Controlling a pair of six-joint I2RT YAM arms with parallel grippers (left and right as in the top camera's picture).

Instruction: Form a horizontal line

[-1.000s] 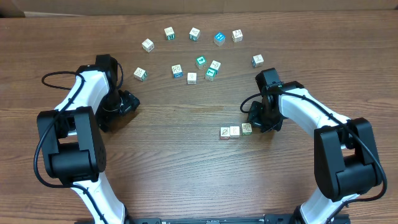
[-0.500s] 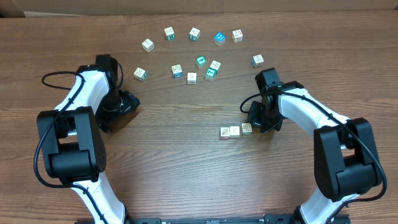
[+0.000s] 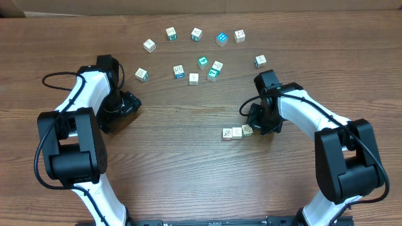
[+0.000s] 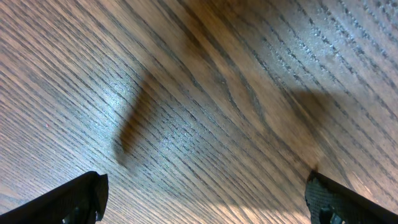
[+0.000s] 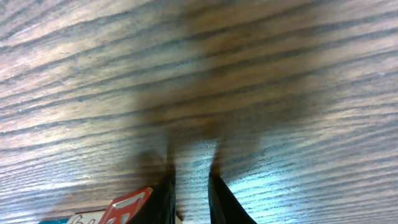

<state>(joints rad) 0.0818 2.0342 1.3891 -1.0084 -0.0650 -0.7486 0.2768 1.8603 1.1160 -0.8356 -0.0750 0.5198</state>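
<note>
The horizontal line [image 3: 237, 132] is a short row of three small cubes right of the table's middle; the rightmost cube [image 3: 247, 130] sits slightly turned, touching its neighbour. My right gripper [image 3: 250, 122] is down at the table just behind and right of that cube, its fingers nearly together with only bare wood between them. In the right wrist view the right gripper [image 5: 191, 190] has a red-faced cube [image 5: 127, 205] against the outside of its left finger. My left gripper [image 3: 130, 104] rests far to the left. In its wrist view the left gripper [image 4: 205, 199] is open wide over bare wood.
Several loose cubes [image 3: 193, 78] lie scattered across the back of the table, from the left-centre to one cube [image 3: 260, 61] just behind my right arm. A black cable [image 3: 56, 78] loops beside the left arm.
My right gripper has shifted a little to the left, nudging the rightmost cube closer against the row. The left arm has not moved.
</note>
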